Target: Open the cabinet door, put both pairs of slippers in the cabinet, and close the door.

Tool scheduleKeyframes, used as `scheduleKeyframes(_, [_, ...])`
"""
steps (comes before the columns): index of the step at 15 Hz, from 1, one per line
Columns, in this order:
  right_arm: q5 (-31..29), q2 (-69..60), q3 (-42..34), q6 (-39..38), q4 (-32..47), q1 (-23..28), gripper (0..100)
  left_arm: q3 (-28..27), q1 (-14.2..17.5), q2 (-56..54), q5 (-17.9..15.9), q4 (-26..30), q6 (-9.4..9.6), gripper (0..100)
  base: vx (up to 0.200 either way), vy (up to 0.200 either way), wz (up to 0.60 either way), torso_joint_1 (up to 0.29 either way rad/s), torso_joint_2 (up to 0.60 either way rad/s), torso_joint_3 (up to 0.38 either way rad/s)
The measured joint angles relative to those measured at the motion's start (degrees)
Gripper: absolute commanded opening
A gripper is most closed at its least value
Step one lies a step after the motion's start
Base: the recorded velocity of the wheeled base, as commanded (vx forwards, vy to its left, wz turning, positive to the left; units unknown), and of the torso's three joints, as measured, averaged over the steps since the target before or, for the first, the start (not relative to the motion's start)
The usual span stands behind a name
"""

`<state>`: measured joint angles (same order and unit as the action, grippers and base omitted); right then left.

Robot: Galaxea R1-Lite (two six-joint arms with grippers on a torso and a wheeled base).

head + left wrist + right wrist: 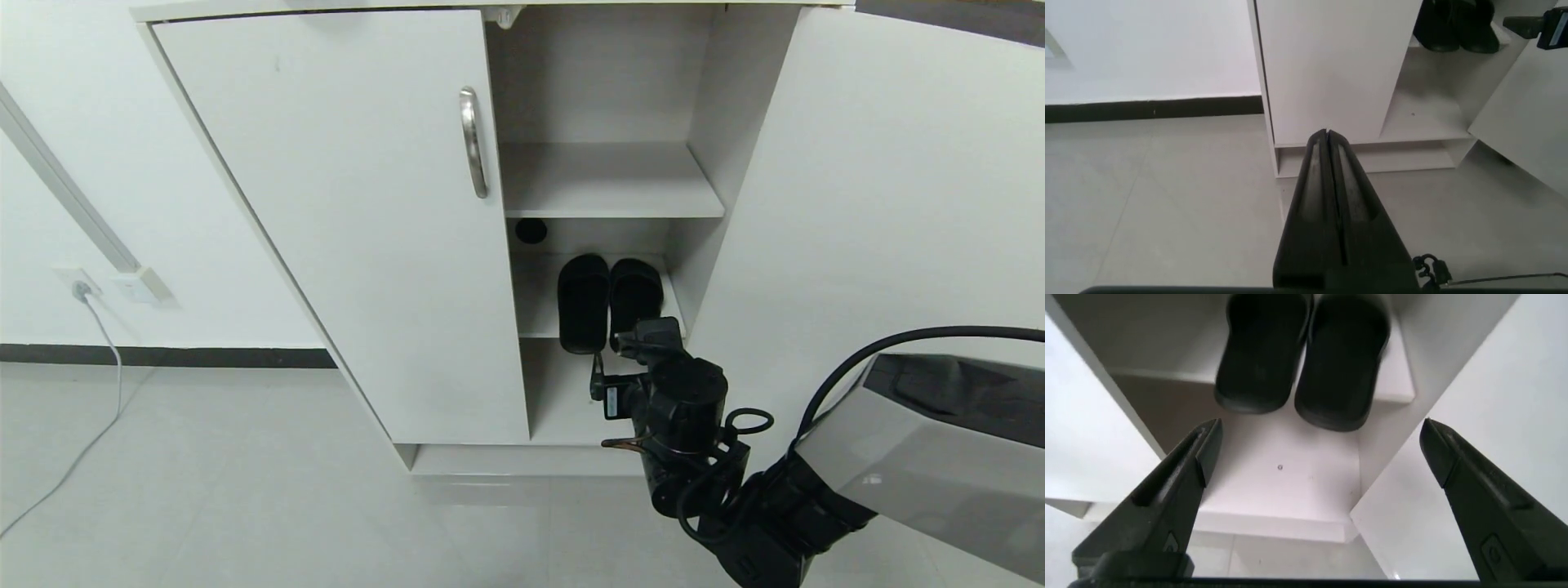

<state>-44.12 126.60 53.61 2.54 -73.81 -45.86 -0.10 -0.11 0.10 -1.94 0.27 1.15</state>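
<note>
White cabinet fills the upper middle of the head view, with its right door swung wide open and its left door shut. One pair of black slippers sits side by side on the lower shelf, centre of frame, near ends poking over the edge. Right gripper hangs just below them, fingers spread, holding nothing. Left gripper is pressed closed and empty over the floor.
</note>
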Motion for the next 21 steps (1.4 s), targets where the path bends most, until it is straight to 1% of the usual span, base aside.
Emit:
scheduleKeyframes(5, [0.39, -0.17, -0.56, -0.07, -0.13, -0.35, 100, 0.00, 0.04, 0.00, 0.05, -0.02, 0.00, 0, 0.000, 0.000, 0.00, -0.001, 0.00, 0.179])
scheduleKeyframes(8, [5.28, -1.73, -4.08, -0.57, -0.90, -0.59, 100, 0.00, 0.01, 0.00, 0.06, -0.02, 0.00, 0, 0.000, 0.000, 0.00, 0.004, 0.00, 0.017])
scheduleKeyframes(10, [9.55, -3.78, -7.95, -0.68, -0.93, -1.16, 100, 0.00, 0.01, 0.00, 0.05, 0.00, -0.06, 0, 0.000, 0.000, 0.00, 0.000, 0.00, 0.000])
scheduleKeyframes(11, [10.68, -4.77, -9.41, -0.71, -1.05, -1.51, 100, 0.00, 0.01, 0.00, 0.06, -0.02, -0.13, 0, 0.000, 0.000, 0.00, 0.000, 0.00, 0.000])
scheduleKeyframes(16, [11.45, -6.29, -10.95, -0.66, -2.06, -1.77, 100, 0.00, 0.01, 0.00, 0.05, 0.00, -0.11, 0, 0.000, 0.000, 0.00, 0.000, 0.00, 0.000])
scheduleKeyframes(21, [11.30, -6.60, -10.98, -0.55, -2.08, -1.62, 100, 0.00, 0.06, 0.00, 0.00, -0.05, -0.11, 0, 0.000, 0.200, 0.00, 0.003, 0.00, 0.003])
